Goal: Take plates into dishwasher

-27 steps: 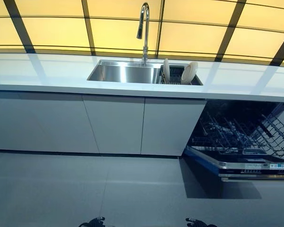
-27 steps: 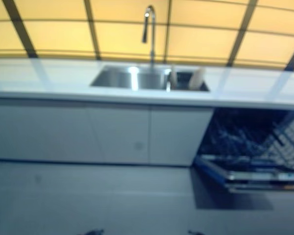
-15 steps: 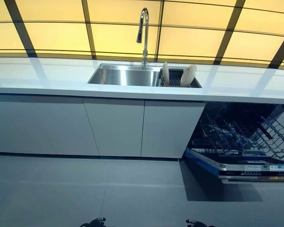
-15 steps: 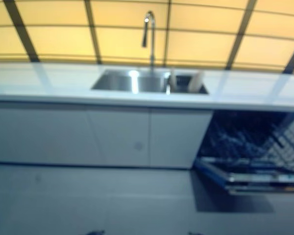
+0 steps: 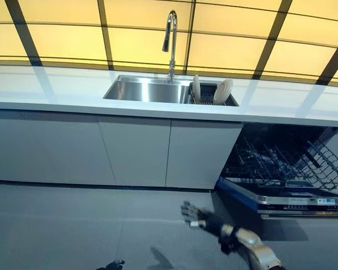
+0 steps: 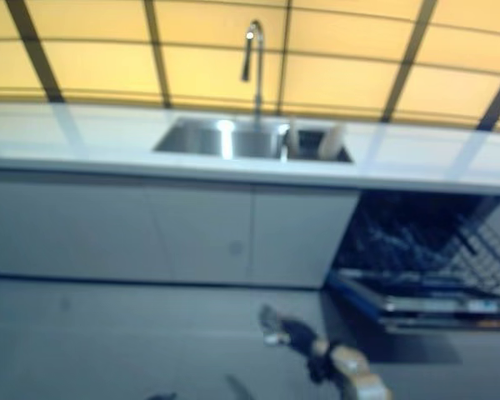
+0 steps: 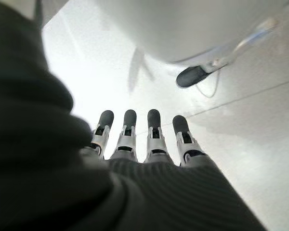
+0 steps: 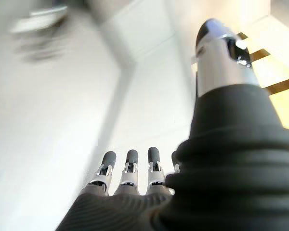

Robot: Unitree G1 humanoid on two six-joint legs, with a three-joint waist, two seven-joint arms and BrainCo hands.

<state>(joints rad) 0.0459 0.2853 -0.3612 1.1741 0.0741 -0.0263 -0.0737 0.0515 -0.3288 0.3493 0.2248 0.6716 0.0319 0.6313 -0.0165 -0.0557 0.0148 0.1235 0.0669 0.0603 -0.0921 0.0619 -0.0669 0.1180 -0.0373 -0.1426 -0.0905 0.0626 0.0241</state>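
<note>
White plates [image 5: 222, 90] stand racked beside the sink [image 5: 146, 90], untouched. The right hand [image 5: 192, 214] hovers low with straight, empty fingers, the left hand [image 7: 144, 139] likewise; next comes reaching up across the surface [image 5: 56, 93] toward the plates.

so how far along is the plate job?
Done: only the dishwasher stands open with its rack pulled out, no plate visible in it. In hand: nothing; the right hand is raised, fingers straight, and the left hand is open too. Left: both plates stand in the sink rack, untouched.

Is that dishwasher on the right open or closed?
Open. The dishwasher has its door dropped down, and the dark wire rack inside shows, with no plates in it.
</note>
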